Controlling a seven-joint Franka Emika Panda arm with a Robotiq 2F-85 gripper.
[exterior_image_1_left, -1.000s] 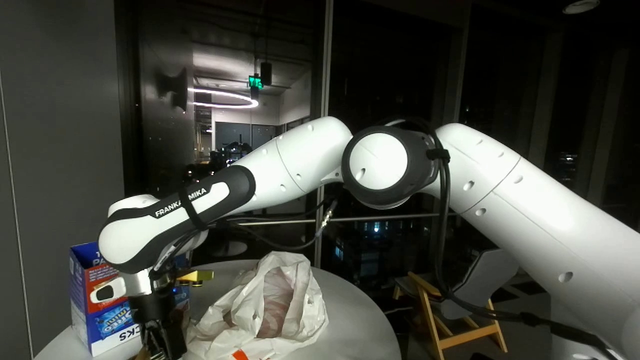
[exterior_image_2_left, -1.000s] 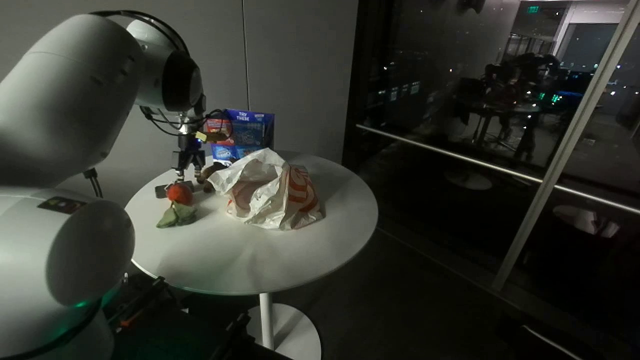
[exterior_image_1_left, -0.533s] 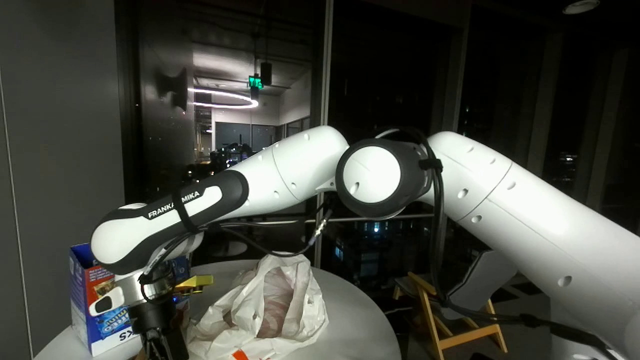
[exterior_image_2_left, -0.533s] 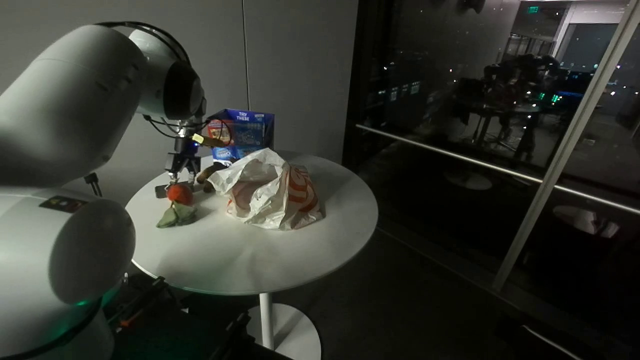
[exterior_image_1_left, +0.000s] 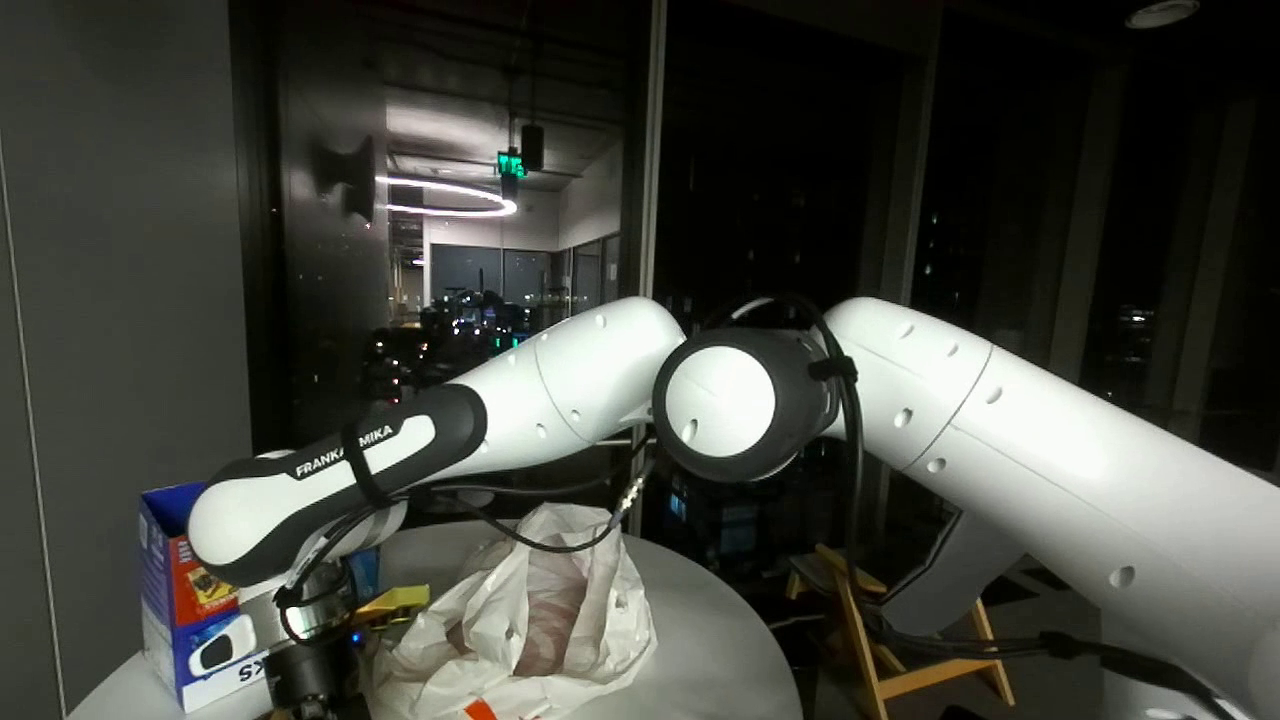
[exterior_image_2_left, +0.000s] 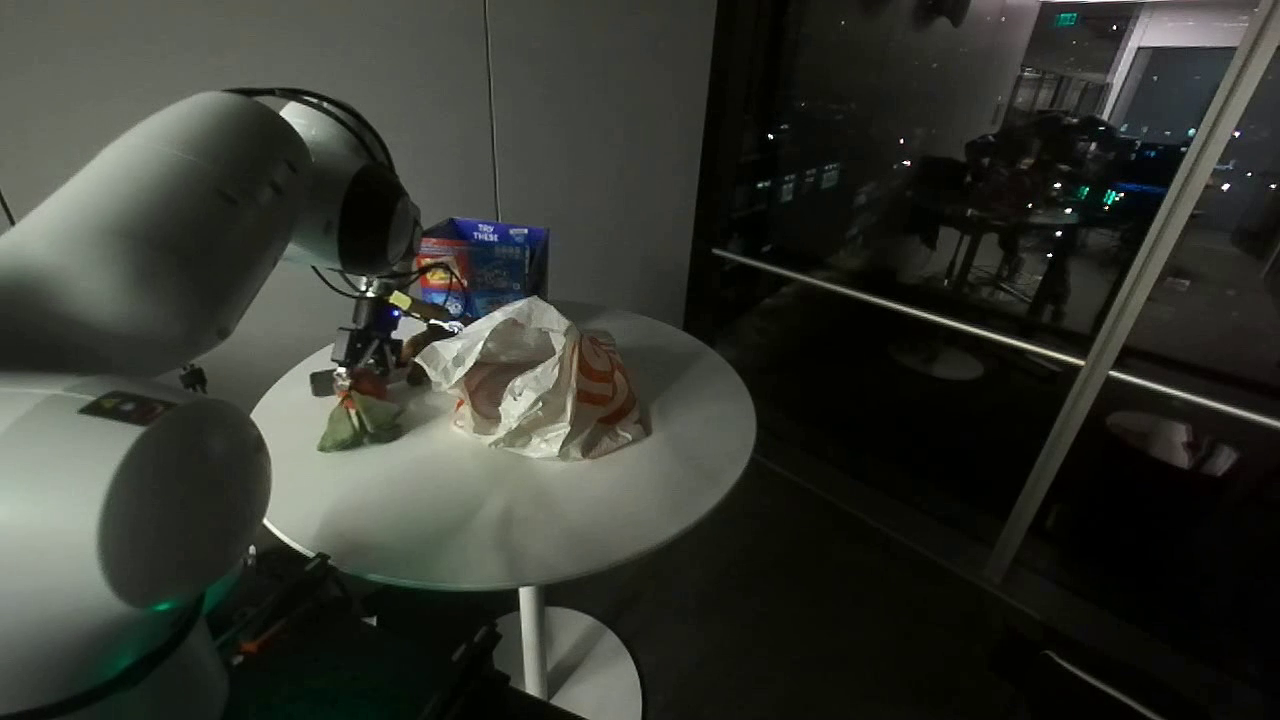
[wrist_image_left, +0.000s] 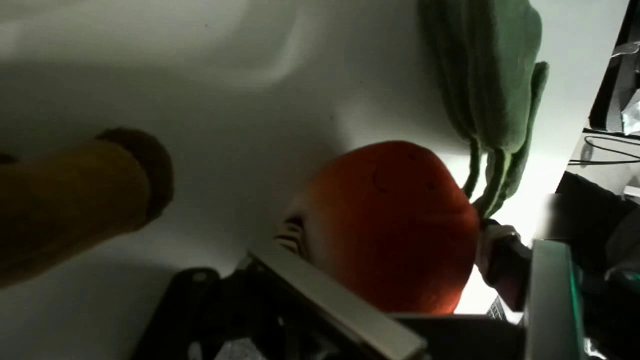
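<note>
Wrist view: soft, rounded orange plush (wrist_image_left: 395, 225)

One red plush toy (wrist_image_left: 400, 225), one white bag (exterior_image_2_left: 540, 385), one blue box (exterior_image_2_left: 490, 265)

Orange-red, rounded plush toy (wrist_image_left: 400, 230) fitted with muted-green, elongated fabric leaves (wrist_image_left: 495, 80). Markings on the body: two dark dots and one curved line, forming a smiling face. Attachment: narrow green stems (wrist_image_left: 496, 172) join the leaves to one end. Pose: on its side, leaf end toward the viewer in an exterior view. Location: round white tabletop (exterior_image_2_left: 560, 520). Body partly hidden there.
</note>
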